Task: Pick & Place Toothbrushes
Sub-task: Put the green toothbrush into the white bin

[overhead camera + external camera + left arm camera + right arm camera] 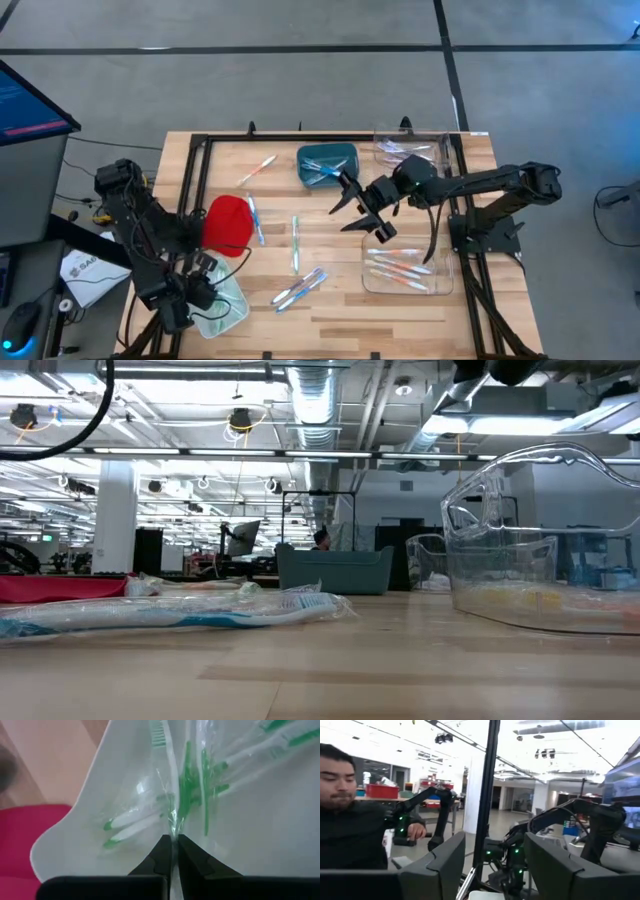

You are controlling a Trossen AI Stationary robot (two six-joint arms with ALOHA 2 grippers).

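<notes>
- The left gripper [171,851] sits over the pale, translucent tray [228,310] at the near left corner of the light wooden bench [330,310]. Its fingers [159,854] are clenched on the clear wrapper of a green-and-white toothbrush [176,805].
- More green-and-white toothbrushes [131,824] lie inside that tray, just beside a red cloth-like object [229,222].
- The right gripper [362,207] hangs above the middle of the bench with its fingers [437,865] spread apart and holding nothing. It is between the teal tray [327,163] and the clear plastic tray [405,272].
- Orange-red toothbrushes [398,266] lie in the clear tray; blue ones [322,170] lie in the teal tray.
- Loose wrapped toothbrushes [298,288] lie scattered on the bare bench between the trays.
- In the right wrist view a person in a dark top [347,835] stands beyond the bench.
</notes>
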